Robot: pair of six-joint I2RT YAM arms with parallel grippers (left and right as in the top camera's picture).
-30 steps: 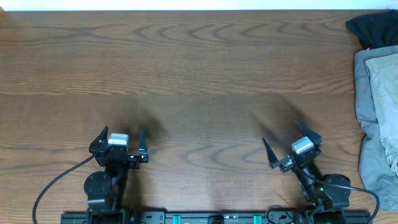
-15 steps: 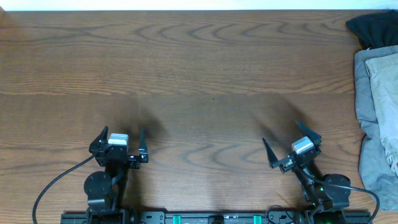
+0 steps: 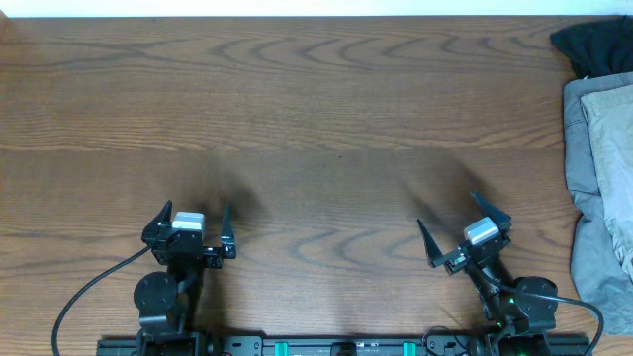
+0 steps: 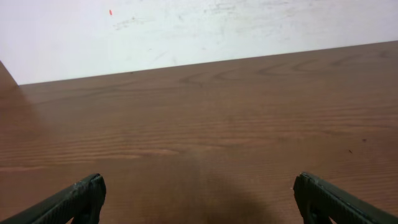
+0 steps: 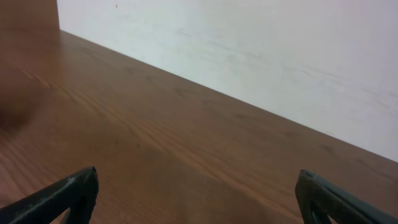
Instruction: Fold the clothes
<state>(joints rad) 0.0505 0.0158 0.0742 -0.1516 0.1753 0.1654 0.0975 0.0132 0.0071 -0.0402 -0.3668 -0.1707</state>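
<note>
The left gripper [image 3: 195, 211] sits near the front edge of the wooden table [image 3: 316, 109], toward the left, with its jaws wide open and holding nothing. The right gripper [image 3: 446, 210] sits near the front edge toward the right, wide open and empty too. The khaki shorts [image 3: 613, 138] lie at the right edge, on top of a grey garment [image 3: 586, 213]. A black garment [image 3: 588, 42] fills the far right corner.

The shorts [image 3: 611, 129] lie atop another garment [image 3: 591, 272] at the right edge of the table [image 3: 316, 119].
</note>
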